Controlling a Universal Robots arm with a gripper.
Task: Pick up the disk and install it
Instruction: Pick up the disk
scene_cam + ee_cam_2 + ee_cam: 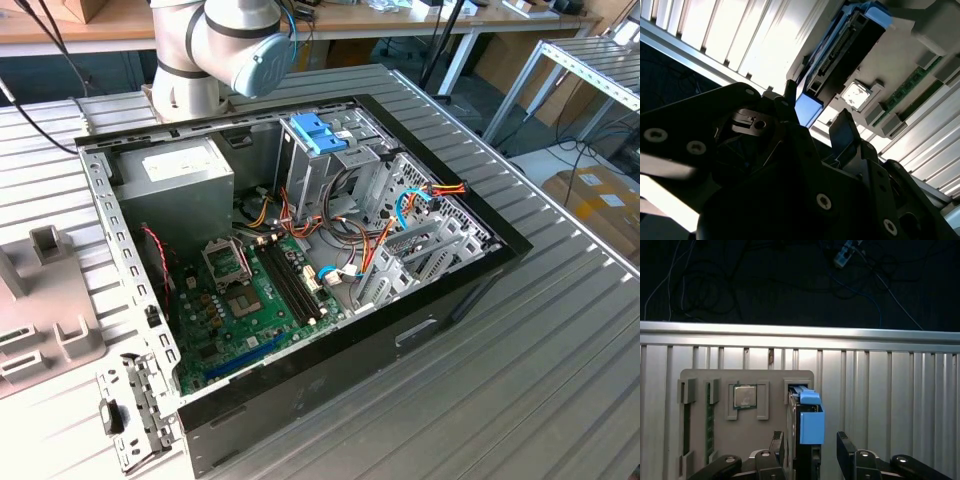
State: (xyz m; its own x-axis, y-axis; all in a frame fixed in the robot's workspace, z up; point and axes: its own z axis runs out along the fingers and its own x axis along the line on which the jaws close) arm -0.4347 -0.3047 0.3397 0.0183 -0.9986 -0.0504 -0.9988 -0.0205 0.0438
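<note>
Our end effector (810, 437) is released, a finger on each side of the disk (811, 422), which stands on edge in the grey holder (720, 377). Clenching off-centre could, we fear, tilt and jam it. The second wrist view adds its connector edge (837, 57); the exterior view, the open computer case (330, 370).
</note>
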